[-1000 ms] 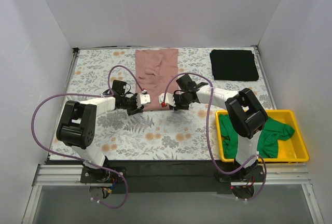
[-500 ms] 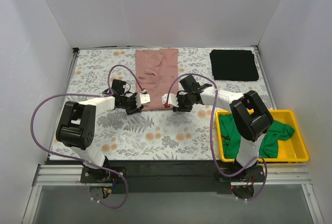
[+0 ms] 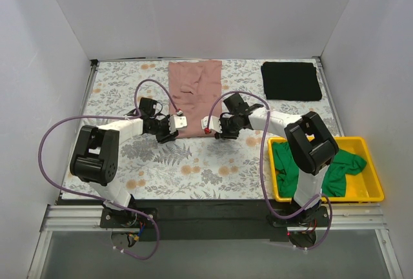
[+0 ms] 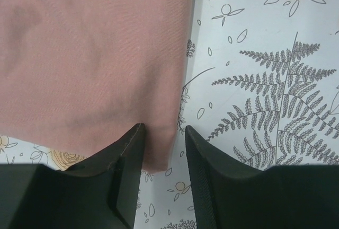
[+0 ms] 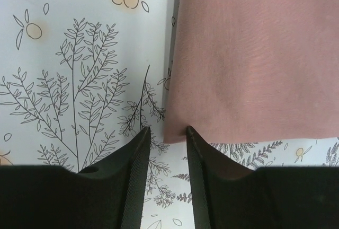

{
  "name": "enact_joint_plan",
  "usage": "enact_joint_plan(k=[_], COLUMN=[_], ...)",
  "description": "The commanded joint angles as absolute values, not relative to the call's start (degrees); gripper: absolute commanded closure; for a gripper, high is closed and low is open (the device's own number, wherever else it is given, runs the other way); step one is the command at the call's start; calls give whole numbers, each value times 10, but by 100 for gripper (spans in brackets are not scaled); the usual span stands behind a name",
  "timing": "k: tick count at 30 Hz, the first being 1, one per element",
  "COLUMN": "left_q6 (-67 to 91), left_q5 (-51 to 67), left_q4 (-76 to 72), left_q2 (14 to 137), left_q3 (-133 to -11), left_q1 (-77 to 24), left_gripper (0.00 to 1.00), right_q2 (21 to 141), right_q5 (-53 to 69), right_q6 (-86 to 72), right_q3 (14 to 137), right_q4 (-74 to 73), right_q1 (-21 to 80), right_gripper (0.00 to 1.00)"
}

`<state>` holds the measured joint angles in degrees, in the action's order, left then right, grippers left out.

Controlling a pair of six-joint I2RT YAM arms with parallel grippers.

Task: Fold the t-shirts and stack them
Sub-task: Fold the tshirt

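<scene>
On the left half of the bench (image 3: 129,163), finds the left fingers (image 4: 124,178) set low at the near left corner of the dusty pink t-shirt (image 3: 195,92). From the left wrist, sees them narrowly parted and astride that corner, with the cloth (image 4: 90,54) lying flat between the tips. Cannot confirm a pinch, as a gap shows beside the cloth edge.

At centre, notes the dusty pink t-shirt folded to a long rectangle. Lies flat on the floral covering and reaches toward the far edge, with one small crease on its left part.

At its near right corner, finds the right fingers (image 5: 132,178) pointing toward the left pair across the near hem. From the right wrist, sees them likewise narrowly parted, with the corner of pink cloth (image 5: 254,54) between the tips and not visibly clamped.

Further right, at the far right corner, records the black t-shirt (image 3: 291,81), folded square and well apart from both arms.

At the near right edge, finds the yellow bin (image 3: 352,139) holding the bright green t-shirt (image 3: 335,170), which is bunched and unfolded.
</scene>
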<state>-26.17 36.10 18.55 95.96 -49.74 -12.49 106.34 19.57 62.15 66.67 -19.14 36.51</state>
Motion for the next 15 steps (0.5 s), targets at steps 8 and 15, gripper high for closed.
enact_joint_plan(k=[8, 15], left_q6=[-241, -182], left_q5=[337, 383], left_q4=[221, 254], left_q2=[1014, 957], left_q3=[-557, -595], left_q1=[-123, -120], left_gripper=[100, 100], right_q2=[1097, 1055], right_q5=[178, 185], right_q6=[616, 585], right_q3=[673, 722], right_q4=[-202, -226], right_q1=[364, 352], right_gripper=[99, 99])
